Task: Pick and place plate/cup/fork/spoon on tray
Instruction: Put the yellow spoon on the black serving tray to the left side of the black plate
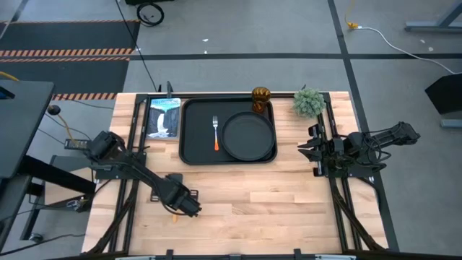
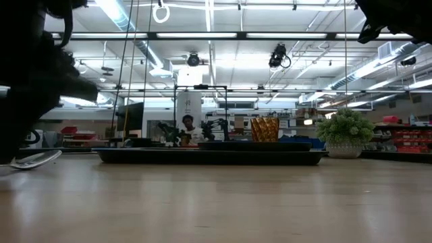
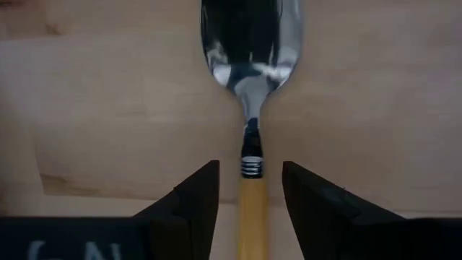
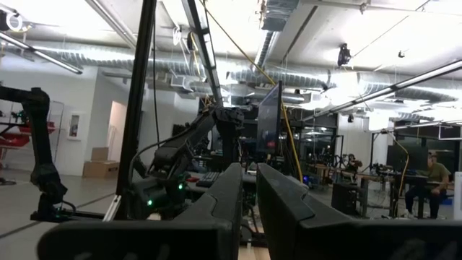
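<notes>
The spoon lies on the wooden table at the near left, silver bowl ahead and yellow-orange handle toward my left gripper; its bowl also shows in the low view. My left gripper is open, one finger on either side of the handle with a gap on both sides; it also shows in the high view. The fork and the round black plate lie on the black tray. The amber cup stands at the tray's far right corner. My right gripper waits slightly open at the right.
A green potted plant stands at the far right, beyond my right gripper. A picture card lies left of the tray. Bare wood spreads between the tray and the table's near edge.
</notes>
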You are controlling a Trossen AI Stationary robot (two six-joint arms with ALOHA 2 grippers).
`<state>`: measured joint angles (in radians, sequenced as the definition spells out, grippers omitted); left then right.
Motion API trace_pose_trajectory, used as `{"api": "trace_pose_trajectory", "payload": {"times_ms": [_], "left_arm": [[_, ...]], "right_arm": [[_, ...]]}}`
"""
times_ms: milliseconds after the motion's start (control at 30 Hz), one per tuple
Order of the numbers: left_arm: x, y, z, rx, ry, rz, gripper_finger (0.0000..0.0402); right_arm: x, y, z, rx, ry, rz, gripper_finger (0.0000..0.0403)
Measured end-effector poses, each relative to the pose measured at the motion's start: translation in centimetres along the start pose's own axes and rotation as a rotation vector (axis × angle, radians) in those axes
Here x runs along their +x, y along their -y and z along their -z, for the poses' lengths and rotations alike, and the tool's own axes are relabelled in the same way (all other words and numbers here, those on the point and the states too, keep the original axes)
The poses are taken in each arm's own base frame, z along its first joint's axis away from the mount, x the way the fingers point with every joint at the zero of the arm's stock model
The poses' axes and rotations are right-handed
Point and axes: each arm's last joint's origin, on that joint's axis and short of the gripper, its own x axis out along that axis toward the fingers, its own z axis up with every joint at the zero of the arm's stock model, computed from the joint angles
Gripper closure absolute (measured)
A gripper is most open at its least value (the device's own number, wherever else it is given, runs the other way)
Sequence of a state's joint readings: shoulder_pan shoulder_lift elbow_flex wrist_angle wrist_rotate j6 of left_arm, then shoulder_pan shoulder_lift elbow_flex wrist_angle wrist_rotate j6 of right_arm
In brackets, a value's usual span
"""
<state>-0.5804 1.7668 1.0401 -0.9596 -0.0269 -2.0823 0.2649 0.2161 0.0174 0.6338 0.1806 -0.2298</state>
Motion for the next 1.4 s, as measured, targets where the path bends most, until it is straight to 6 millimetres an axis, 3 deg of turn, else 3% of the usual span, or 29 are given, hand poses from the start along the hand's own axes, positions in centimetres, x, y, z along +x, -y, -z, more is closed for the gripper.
{"api": "trace_pose_trajectory", "payload": {"times_ms": [267,800,1400], "left_arm": [[0.54,0.15,0.17,0.008,-0.011,-0.023,0.0262],[0.49,0.22,0.23,0.024,-0.008,-0.009,0.0346],[-0.35,-0.12,-0.31,0.020,0.000,-0.002,0.0358]], "right_arm": [[0.00,0.00,0.00,0.000,0.000,0.000,0.0353],[0.00,0.00,0.00,0.002,0.000,0.000,0.0353],[0.00,0.00,-0.01,0.001,0.001,0.000,0.0353]]}}
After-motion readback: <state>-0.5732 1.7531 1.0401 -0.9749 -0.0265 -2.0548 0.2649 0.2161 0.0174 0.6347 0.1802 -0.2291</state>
